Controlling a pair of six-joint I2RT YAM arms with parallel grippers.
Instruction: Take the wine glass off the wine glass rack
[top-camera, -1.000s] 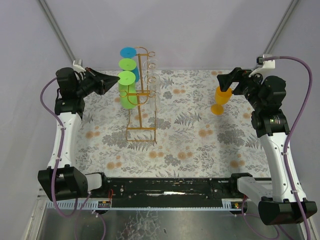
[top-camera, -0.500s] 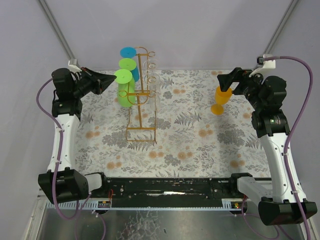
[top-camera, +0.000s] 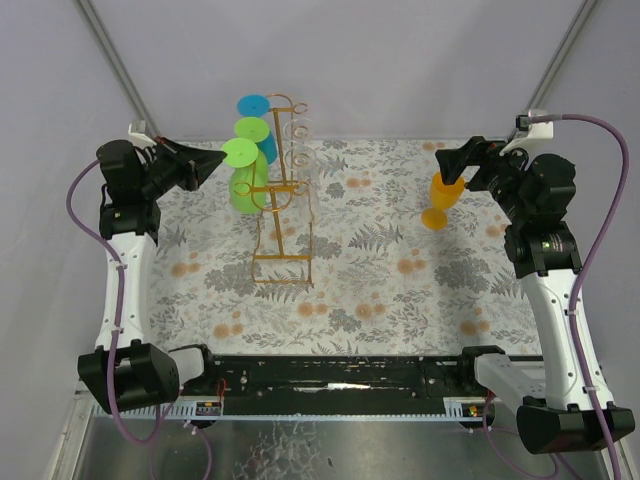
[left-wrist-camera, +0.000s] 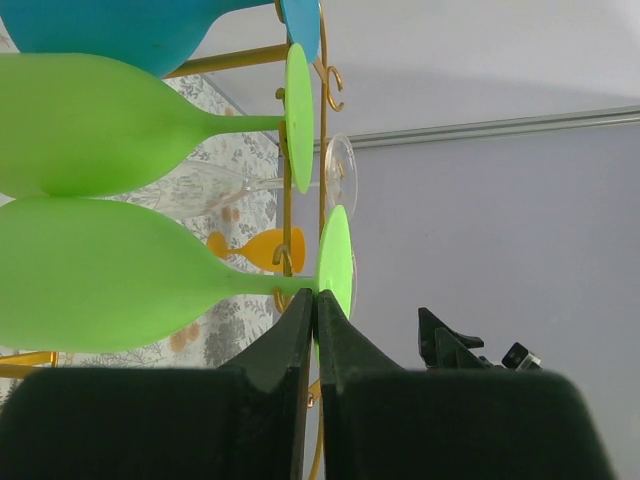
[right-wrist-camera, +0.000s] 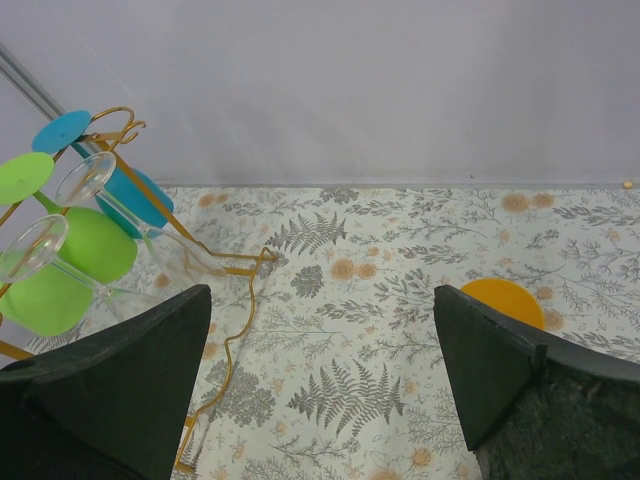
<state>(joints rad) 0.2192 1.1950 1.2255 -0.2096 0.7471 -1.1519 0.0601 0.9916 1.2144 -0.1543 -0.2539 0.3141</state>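
The gold wire wine glass rack (top-camera: 280, 262) stands left of centre, with two green, one blue and some clear glasses hanging bowl-down. My left gripper (top-camera: 218, 160) is at the rack's left side, shut on the foot rim of the nearest green wine glass (top-camera: 243, 192). In the left wrist view the fingertips (left-wrist-camera: 315, 298) pinch that foot at its outer edge, next to the rack rail (left-wrist-camera: 287, 200). My right gripper (top-camera: 452, 166) hangs open at the far right above an upright orange glass (top-camera: 440, 197), nothing between its fingers (right-wrist-camera: 322, 300).
A second green glass (top-camera: 252, 127) and a blue glass (top-camera: 255, 104) hang farther back on the same rail; clear glasses (top-camera: 300, 130) hang on the right rail. The rack's base wire (right-wrist-camera: 225, 330) runs over the floral cloth (top-camera: 380, 290). Grey walls enclose the table.
My left gripper has drawn to the left, and the nearest green glass has shifted left with it along the rack. The right arm and the orange glass have stayed put.
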